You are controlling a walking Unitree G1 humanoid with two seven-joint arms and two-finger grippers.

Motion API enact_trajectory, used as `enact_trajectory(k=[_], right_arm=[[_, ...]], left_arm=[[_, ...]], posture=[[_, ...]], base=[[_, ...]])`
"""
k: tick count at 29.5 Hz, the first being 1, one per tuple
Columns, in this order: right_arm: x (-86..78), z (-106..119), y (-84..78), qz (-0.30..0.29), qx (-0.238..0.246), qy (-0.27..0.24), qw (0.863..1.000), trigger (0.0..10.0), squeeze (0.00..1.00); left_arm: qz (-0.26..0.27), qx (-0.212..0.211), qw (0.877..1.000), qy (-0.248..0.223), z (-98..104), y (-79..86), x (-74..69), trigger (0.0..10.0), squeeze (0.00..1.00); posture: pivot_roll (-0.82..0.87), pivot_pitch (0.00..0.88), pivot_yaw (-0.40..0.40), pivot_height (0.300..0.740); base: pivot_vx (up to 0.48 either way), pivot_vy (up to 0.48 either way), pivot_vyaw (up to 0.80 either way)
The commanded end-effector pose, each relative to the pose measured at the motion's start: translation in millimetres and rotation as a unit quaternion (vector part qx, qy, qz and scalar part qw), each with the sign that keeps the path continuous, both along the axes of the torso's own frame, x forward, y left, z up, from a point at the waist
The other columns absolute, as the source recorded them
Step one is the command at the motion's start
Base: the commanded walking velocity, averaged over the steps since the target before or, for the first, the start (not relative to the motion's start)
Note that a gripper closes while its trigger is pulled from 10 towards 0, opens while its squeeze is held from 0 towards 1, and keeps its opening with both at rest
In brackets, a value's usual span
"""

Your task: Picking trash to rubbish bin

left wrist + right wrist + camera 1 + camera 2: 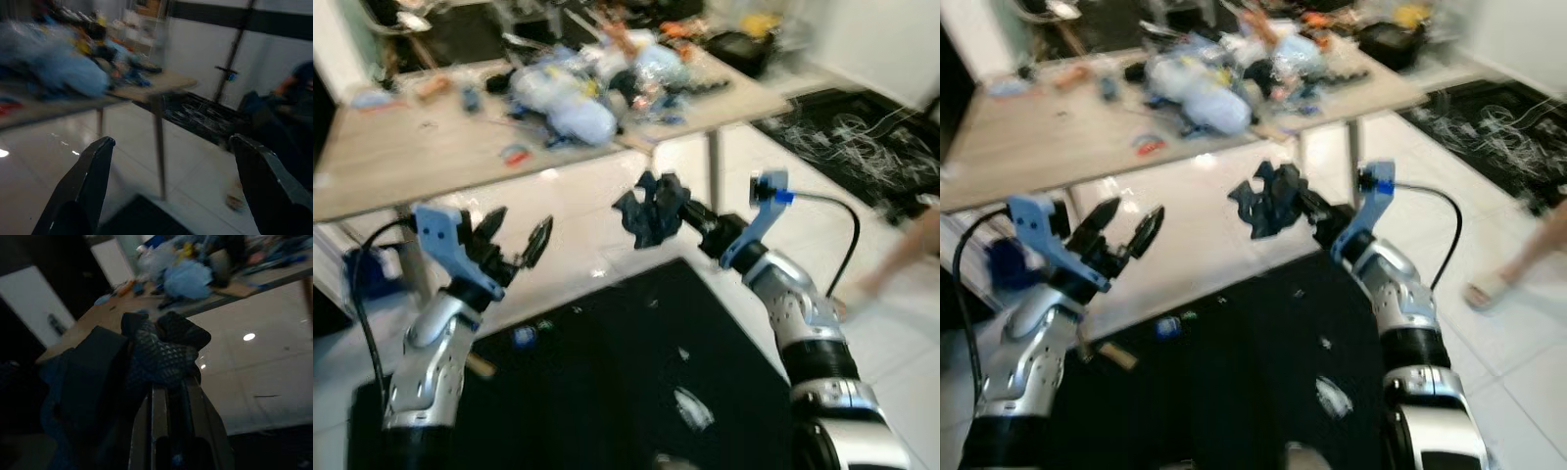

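Loosely bunched at frame centre, dark crumpled trash (pixel 651 211) clenched in right tool (pixel 677 211) may slip; left tool (pixel 516 238) released

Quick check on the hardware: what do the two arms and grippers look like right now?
Both arms are silver with black joint bands. Each wrist carries a light blue bracket and a black cable looping back toward the body. The left gripper and right gripper each have two long black fingers; the left fingers are broad at the base, tapering to pointed tips.
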State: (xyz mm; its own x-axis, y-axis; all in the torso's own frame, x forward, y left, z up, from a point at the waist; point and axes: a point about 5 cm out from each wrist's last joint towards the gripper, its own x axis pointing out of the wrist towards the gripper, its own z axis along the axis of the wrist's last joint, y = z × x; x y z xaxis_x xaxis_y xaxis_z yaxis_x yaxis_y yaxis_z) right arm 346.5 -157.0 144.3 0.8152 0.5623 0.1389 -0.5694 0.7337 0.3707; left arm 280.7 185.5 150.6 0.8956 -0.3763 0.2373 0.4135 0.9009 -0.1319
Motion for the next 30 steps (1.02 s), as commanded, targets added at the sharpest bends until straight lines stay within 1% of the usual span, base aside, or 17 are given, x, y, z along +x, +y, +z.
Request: enact_trajectory(k=[1,11,30], right_arm=[[0.2,1.0,-0.7,-0.002,0.001,-0.002,1.000,10.0,0.00],[0.2,-0.1,0.3,0.001,0.001,-0.001,1.000,10.0,0.00],[0.4,0.7,1.0,0.002,0.000,-0.002,1.000,10.0,0.00]], left_arm=[[-0.002,0.011,1.000,-0.003,0.5,-1.6,0.7,10.0,0.00],[-0.008,0.024,1.000,-0.008,-1.2,-5.0,-0.1,10.0,0.00],[0.013,0.039,0.999,-0.014,-1.2,-2.5,1.7,10.0,0.00]], posture=[[-0.04,0.000,-0.013,0.740],[-0.03,0.000,-0.014,0.740],[-0.03,0.000,-0.016,0.740]], base=[[0.000,0.000,-0.77],[0.000,0.000,-0.77],[0.000,0.000,-0.77]])
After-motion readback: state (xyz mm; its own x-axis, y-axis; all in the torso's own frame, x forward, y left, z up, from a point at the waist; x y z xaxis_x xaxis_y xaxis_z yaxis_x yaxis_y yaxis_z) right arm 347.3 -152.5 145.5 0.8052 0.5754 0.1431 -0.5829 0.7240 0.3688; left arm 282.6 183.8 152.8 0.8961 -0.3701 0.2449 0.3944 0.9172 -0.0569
